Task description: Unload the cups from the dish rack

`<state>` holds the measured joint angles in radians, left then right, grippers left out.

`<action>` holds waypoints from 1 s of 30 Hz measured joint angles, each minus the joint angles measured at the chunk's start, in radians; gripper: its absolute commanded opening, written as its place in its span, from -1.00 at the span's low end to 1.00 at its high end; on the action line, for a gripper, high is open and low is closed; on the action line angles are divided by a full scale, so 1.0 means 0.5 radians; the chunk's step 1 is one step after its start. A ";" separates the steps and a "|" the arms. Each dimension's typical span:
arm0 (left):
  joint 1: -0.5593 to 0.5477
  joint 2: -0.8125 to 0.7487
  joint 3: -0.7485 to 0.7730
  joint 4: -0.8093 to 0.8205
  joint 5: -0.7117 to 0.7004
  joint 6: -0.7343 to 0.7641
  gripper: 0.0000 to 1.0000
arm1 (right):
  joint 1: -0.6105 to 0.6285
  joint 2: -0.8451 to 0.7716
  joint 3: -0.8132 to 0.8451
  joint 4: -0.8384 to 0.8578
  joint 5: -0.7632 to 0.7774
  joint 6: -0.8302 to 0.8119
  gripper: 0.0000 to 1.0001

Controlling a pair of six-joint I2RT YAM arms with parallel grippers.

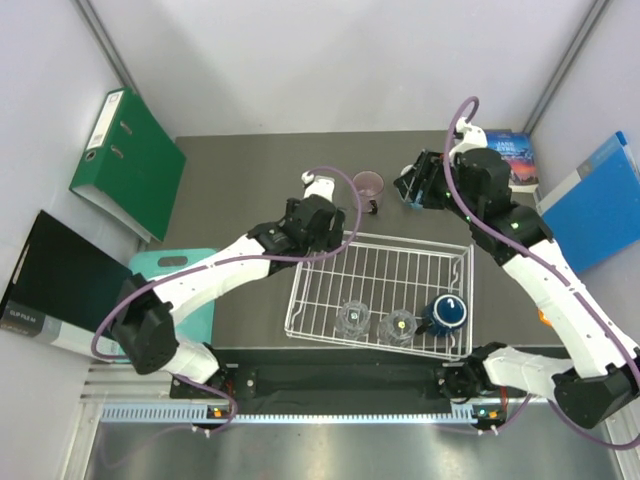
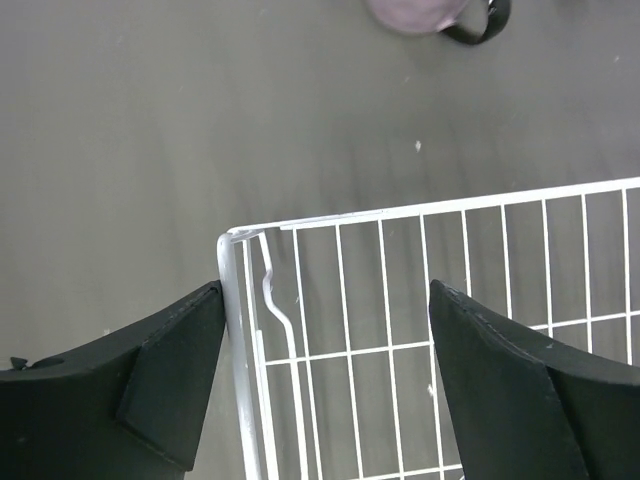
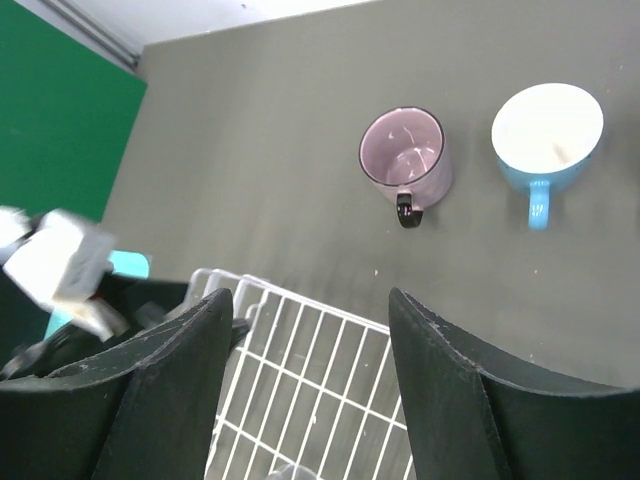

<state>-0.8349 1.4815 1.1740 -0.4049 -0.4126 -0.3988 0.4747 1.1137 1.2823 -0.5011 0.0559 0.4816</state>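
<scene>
One mauve mug (image 2: 410, 14) beyond left claw (image 2: 325, 300); claw straddles dish rack (image 2: 430, 209) corner.

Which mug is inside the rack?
The navy mug, in the rack's near right corner. The pink mug and the blue mug stand outside it.

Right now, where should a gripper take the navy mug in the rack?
Probably across its round wall, from straight above: the navy mug stands on end in the dish rack's near right corner, with a tumbler close on its left.
</scene>
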 measured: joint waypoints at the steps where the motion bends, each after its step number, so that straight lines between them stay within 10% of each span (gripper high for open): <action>1: -0.005 -0.040 -0.040 -0.002 -0.012 -0.014 0.58 | 0.000 0.019 0.000 0.001 -0.002 0.002 0.27; 24: 0.066 -0.249 -0.296 0.013 -0.098 -0.411 0.50 | 0.000 0.253 0.003 0.120 -0.050 0.015 0.27; 27: 0.071 -0.249 -0.333 -0.001 -0.096 -0.446 0.07 | 0.000 0.262 0.003 0.124 -0.053 0.014 0.26; 30: 0.072 -0.249 -0.370 -0.007 -0.092 -0.481 -1.00 | 0.000 0.272 0.005 0.129 -0.055 0.014 0.27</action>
<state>-0.7990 1.3571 0.9890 -0.4084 -0.4587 -0.6392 0.4747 1.2499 1.2846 -0.4366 0.0284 0.4885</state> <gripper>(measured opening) 0.395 0.633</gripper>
